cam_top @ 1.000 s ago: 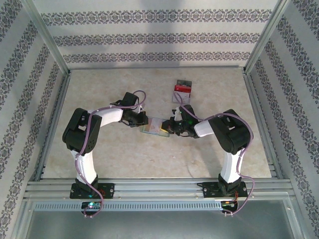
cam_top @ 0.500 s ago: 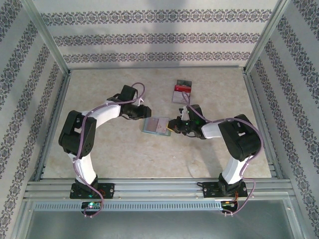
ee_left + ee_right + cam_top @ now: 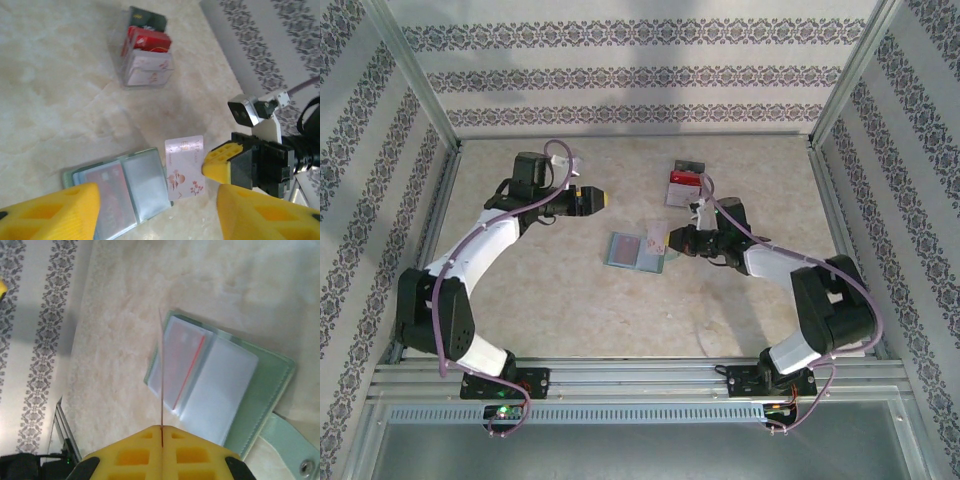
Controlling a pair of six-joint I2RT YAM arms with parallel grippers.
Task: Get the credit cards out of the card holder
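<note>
White card (image 3: 184,167) pinched in right claw (image 3: 673,243); left claw (image 3: 598,200) now released, back from card holder (image 3: 634,250)

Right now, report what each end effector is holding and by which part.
The right end effector is shut on a pale floral credit card, pinching it by one edge. The left end effector is open and holds nothing.

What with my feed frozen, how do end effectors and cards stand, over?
Left end effector open, off the holder. Right end effector shut on a pale card beside it. Holder lies open, red card inside. Card stack sits apart, beyond.
</note>
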